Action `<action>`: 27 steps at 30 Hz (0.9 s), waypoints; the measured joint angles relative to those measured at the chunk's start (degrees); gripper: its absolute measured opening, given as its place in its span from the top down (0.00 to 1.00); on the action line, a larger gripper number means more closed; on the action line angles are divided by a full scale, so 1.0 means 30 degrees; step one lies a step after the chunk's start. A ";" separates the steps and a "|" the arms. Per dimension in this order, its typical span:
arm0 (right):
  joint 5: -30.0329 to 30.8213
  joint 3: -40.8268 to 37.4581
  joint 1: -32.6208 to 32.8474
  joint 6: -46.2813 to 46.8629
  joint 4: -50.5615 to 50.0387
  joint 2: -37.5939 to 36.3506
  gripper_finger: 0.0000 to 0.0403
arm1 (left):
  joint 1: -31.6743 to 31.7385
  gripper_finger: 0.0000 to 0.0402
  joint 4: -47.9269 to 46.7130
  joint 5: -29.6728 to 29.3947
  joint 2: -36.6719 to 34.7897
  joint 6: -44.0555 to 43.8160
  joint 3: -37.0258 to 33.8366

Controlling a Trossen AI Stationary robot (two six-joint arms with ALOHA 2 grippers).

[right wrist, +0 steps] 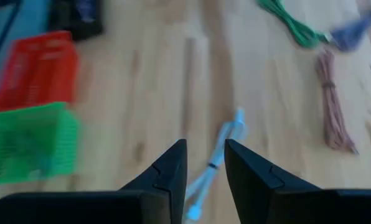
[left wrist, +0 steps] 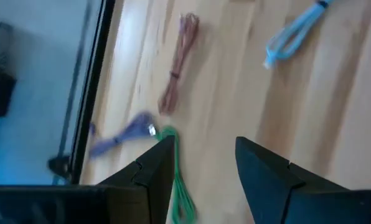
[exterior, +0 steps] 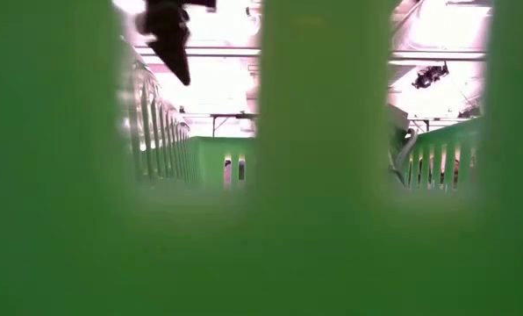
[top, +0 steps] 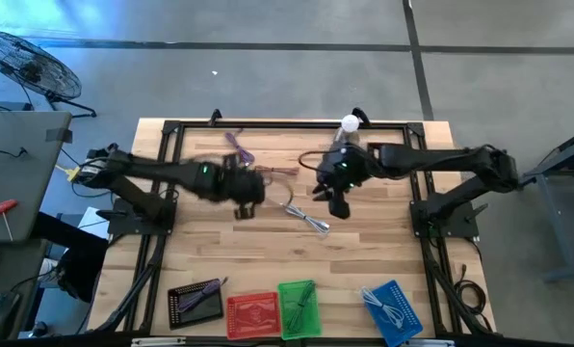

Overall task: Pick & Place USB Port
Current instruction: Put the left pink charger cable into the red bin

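Note:
Several bundled USB cables lie loose on the wooden table (top: 220, 251): a purple one (top: 237, 146), a brown one (top: 279, 173) and a white one (top: 306, 219). The left wrist view adds a green one (left wrist: 175, 174) beside the purple one (left wrist: 120, 138). My left gripper (left wrist: 204, 168) hovers open over the middle of the table (top: 244, 200), above bare wood next to the green cable. My right gripper (right wrist: 204, 168) hovers open (top: 337, 202) just right of the white cable (right wrist: 223, 149), which shows through its finger gap, lying on the table below.
Along the near edge stand a black basket (top: 195, 301), a red one (top: 253, 313), a green one (top: 299, 308) and a blue one (top: 393, 308). Green basket walls (exterior: 323, 132) fill the low view. A dark frame (top: 268, 125) rims the table.

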 joint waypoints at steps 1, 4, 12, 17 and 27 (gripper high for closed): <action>-0.0007 0.0041 0.0430 0.0007 -0.0159 -0.0464 0.76 | 0.0842 0.60 0.0779 0.0743 0.0000 0.1176 0.0000; -0.0007 -0.0007 0.1763 -0.0015 -0.0427 -0.1850 0.76 | 0.3242 0.60 0.3341 0.4168 0.0007 0.4381 0.0000; 0.1598 -0.0029 0.5117 0.0068 -0.2036 -0.5297 0.76 | 0.8511 0.60 0.6037 1.0528 0.1529 0.8808 0.0005; 0.3642 -0.0032 0.6463 0.0123 -0.2917 -0.6496 0.76 | 1.0515 0.60 0.6814 1.2733 0.4129 1.0259 0.0000; 0.5484 -0.0054 0.6996 0.0123 -0.4079 -0.6776 0.76 | 1.1615 0.60 0.8055 1.3836 0.8135 1.1896 -0.0015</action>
